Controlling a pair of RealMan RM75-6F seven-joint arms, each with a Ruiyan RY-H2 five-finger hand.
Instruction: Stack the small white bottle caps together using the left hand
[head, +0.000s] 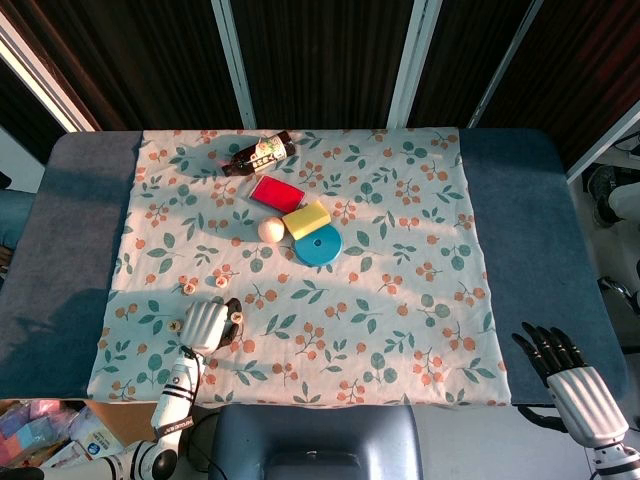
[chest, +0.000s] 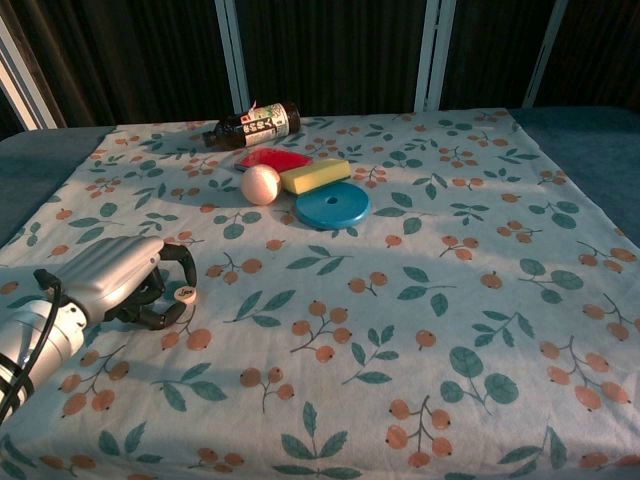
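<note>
Left hand (chest: 115, 280) lies low on the cloth (head: 400, 250) near its front-left corner, fingers curled in toward one cap (chest: 184, 294). In the chest view the cap sits at the fingertips; whether it is pinched or only touched, I cannot tell. Right hand (head: 565, 375) is off the cloth at the front right, fingers spread, holding nothing.

Risks, as judged from here:
- The cap is small and light. A curled finger closing off-centre would likely flick it across the cloth rather than trap it.
- The cloth is loose fabric; fingertips dragging on it could bunch it and shift the other caps.
- The head view shows the cap at the fingertips, but alignment over the next cap will be hard to check. A tilted release would let the stack slide apart.

Count:
- Caps: four visible in the head view. One at the fingers (head: 237, 317), one just left of the hand (head: 174, 325), two further back (head: 189, 288) (head: 222, 281). None stacked yet.
- Bottle (head: 257, 154): one, lying on its side at the far edge.
- Red block (head: 276, 192): one.
- Yellow block (head: 307, 219): one.
- Blue disc (head: 318, 244): one.
- Ball (head: 270, 229): one.

These five are clustered well apart from the caps.
</note>
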